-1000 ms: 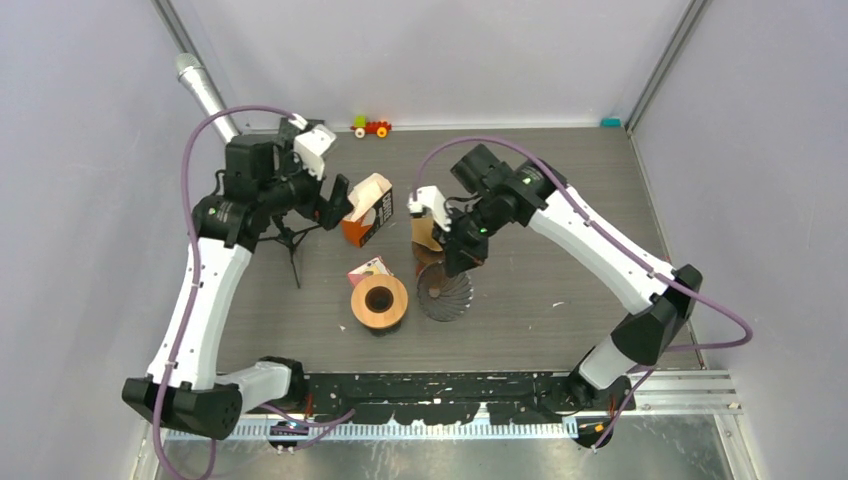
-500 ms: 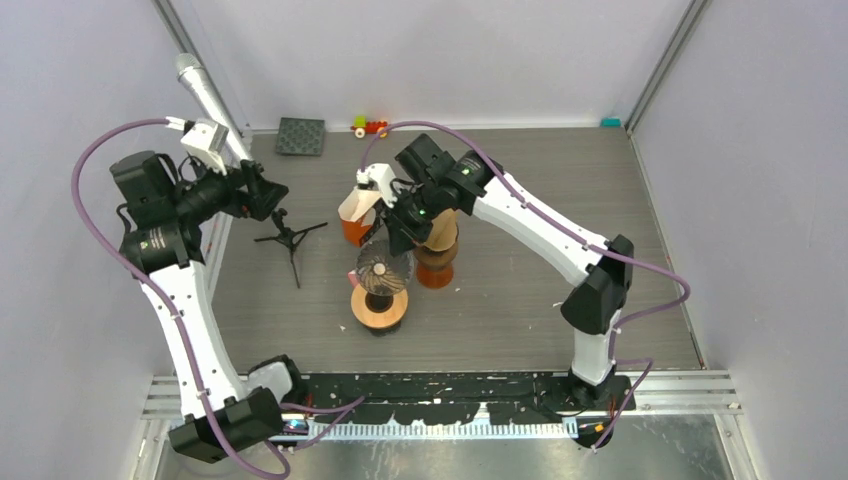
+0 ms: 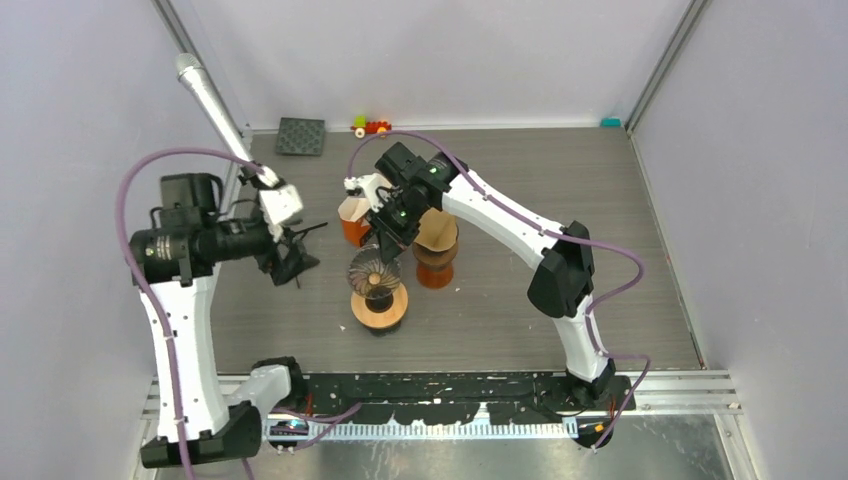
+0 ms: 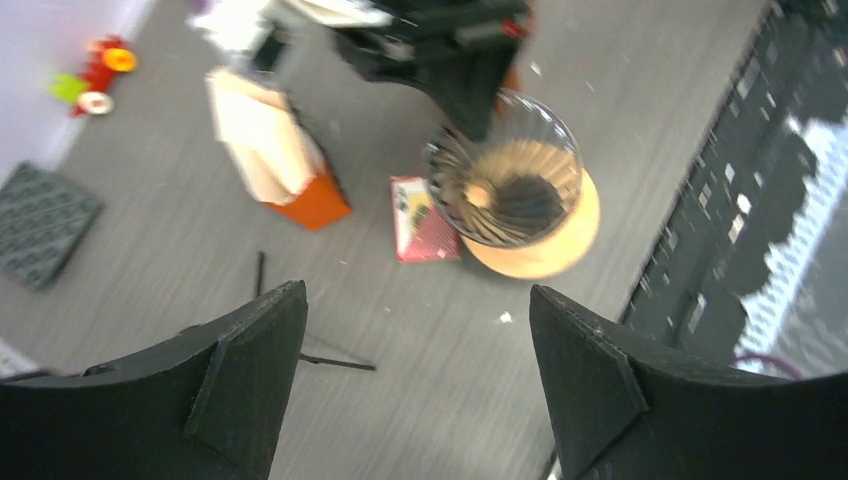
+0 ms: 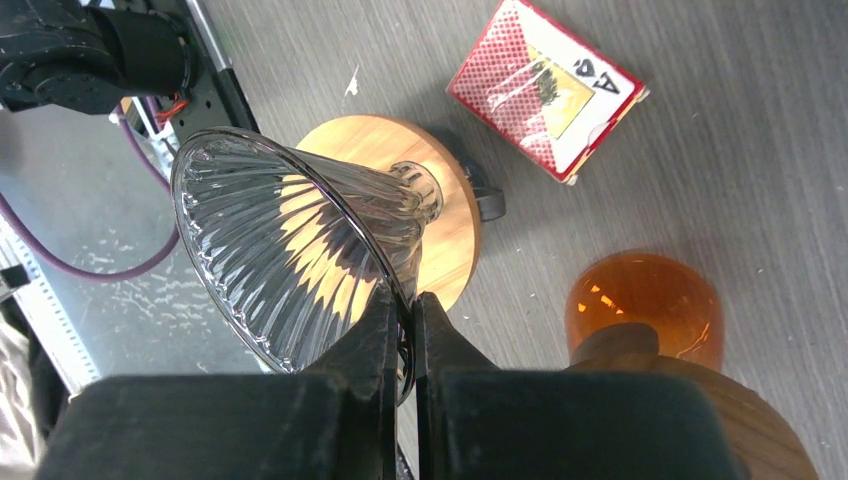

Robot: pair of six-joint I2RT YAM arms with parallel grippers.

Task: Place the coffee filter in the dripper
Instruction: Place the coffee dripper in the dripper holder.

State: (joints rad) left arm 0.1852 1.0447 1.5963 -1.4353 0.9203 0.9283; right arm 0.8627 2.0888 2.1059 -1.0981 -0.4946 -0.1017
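Note:
The clear ribbed glass dripper (image 3: 372, 271) is tilted over the round wooden stand (image 3: 381, 311). My right gripper (image 3: 386, 238) is shut on its rim. In the right wrist view the fingers (image 5: 385, 330) pinch the glass rim of the dripper (image 5: 290, 250), whose narrow end lies at the stand (image 5: 440, 215). Cream paper filters stick up from an orange box (image 3: 352, 214), also in the left wrist view (image 4: 275, 150). My left gripper (image 3: 289, 258) is open and empty, left of the stand, above the floor (image 4: 415, 300).
An amber carafe with a wooden collar (image 3: 436, 250) stands right of the stand. A red playing-card pack (image 5: 545, 85) lies behind the stand. A small black tripod (image 3: 292, 236), a black mat (image 3: 301, 135), a toy (image 3: 371, 126) and a silver pole (image 3: 205, 92) are at the back left.
My right gripper carried the dripper left, from above the table to over the wooden stand. My left arm swung away left from the orange box, then came partway back.

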